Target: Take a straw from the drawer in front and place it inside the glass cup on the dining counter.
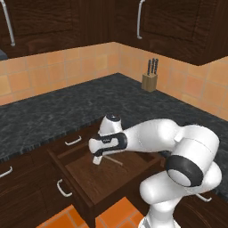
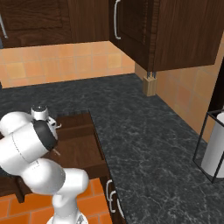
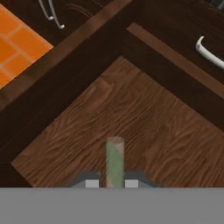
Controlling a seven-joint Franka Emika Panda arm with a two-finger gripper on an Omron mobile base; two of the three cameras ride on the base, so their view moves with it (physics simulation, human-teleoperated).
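Here, the straw is being held clamped between the gripper fingertips, over the floor of the open drawer, its handle at the front.

I count one straw, lying nearly flat between the two fingertips of my one hand, over one open drawer. From the left base view, two more closed drawer fronts sit left of the open drawer, each with one silver handle, and the open drawer's own front carries one handle. On the black counter behind the drawer stands one knife block with three dark knife handles. Far right of the drawer, in the right base view, stands one white roll in a wire holder.
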